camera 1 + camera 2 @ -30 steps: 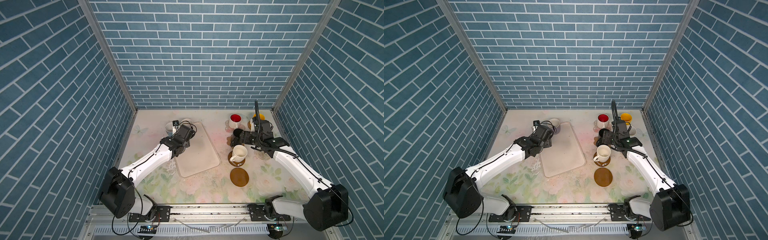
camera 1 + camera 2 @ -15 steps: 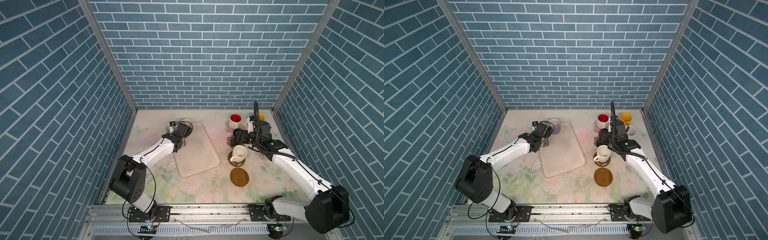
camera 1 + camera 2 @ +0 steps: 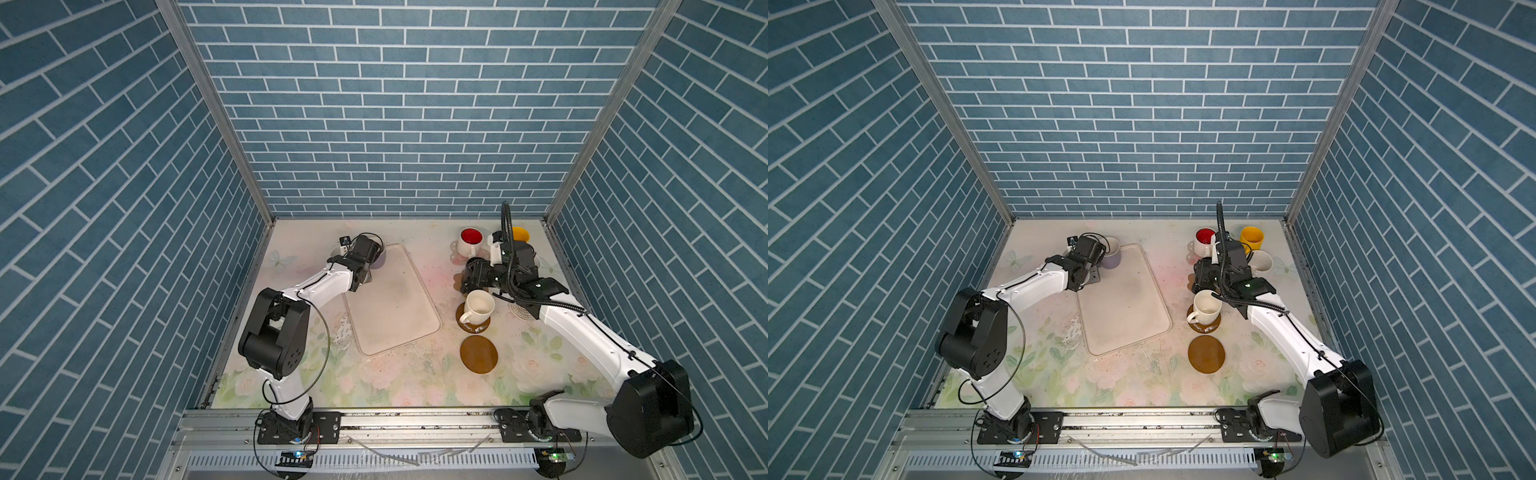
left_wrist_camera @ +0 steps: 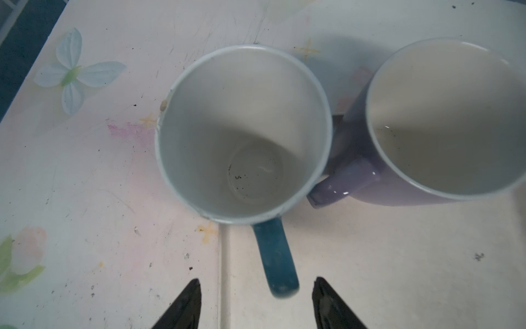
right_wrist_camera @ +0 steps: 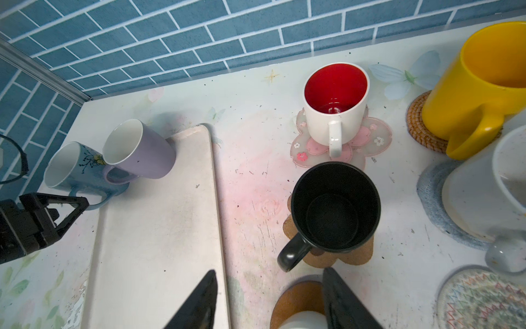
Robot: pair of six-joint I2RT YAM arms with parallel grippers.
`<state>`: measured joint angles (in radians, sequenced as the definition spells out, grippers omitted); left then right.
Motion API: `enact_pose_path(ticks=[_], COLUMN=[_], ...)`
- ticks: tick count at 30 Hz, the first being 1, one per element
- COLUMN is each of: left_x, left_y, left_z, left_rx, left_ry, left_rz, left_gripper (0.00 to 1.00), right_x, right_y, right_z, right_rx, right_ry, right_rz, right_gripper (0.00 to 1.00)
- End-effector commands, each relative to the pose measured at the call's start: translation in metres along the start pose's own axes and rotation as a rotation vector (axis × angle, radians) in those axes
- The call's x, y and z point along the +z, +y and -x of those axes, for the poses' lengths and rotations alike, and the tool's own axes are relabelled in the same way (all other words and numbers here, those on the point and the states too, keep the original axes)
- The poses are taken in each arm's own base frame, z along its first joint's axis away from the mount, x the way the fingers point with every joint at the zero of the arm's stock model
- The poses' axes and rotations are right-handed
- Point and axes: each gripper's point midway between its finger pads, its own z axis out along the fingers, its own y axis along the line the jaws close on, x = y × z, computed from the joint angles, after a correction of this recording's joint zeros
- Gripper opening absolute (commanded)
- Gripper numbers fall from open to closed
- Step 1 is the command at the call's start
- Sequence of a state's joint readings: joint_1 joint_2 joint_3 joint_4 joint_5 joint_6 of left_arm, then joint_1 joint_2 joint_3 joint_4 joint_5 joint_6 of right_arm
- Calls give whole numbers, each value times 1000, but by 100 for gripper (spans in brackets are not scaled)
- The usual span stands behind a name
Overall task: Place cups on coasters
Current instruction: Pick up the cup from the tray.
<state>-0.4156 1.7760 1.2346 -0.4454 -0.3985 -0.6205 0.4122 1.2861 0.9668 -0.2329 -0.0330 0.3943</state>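
Note:
My left gripper (image 4: 256, 283) is open, and the dark handle end of the light blue cup (image 4: 242, 134) lies between its fingertips, untouched. The lavender cup (image 4: 444, 119) stands against it. My right gripper (image 5: 269, 272) is open and empty, just short of the black cup (image 5: 336, 208) on the brown paw-print coaster (image 5: 355, 256). The red-inside cup (image 5: 336, 105) sits on the pink flower coaster (image 5: 375, 139), the yellow cup (image 5: 484, 79) on rattan, a cream cup (image 5: 484, 193) on blue woven. Another cream cup (image 3: 478, 307) stands on a brown disc. A second brown disc (image 3: 478, 354) and the spiral coaster (image 5: 481, 299) are bare.
The large cream tray (image 3: 395, 316) lies between the two arms, with the blue and lavender cups at its back left corner. Brick walls close in the back and both sides. The cups on the right stand close together around my right wrist.
My left arm has lowered its gripper by the cups at the back left corner. My right gripper has shifted slightly near the black cup.

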Motion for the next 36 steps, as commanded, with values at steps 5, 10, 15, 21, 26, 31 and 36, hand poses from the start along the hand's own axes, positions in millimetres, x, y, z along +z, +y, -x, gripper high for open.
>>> enact_pose_path(ticks=[5,10,15,21,26,31,36], left_x=[13,24,31,38,40,39,35], left_y=[-2,-1,-1,2,3,2,2], left_z=[15,13,12,11,10,11,12], left_rx=[-8,-8,0,2,9,15,20], left_ry=[-2,14,24,38,43,48,48], left_rz=[0,9,11,20,20,14,8], left_gripper=[54,52,45,40,33,22,10], right_x=[14,16,19,16,15,15,18], right_y=[6,5,2,2,2,2,-1], right_z=[0,0,-2,-1,-1,-1,-4], right_rx=[-34,-40,-47,-49,-49,-48,-49], right_ry=[10,11,22,15,14,11,20], right_rz=[23,21,6,3,4,4,-6], right_gripper=[55,54,53,52,51,51,51])
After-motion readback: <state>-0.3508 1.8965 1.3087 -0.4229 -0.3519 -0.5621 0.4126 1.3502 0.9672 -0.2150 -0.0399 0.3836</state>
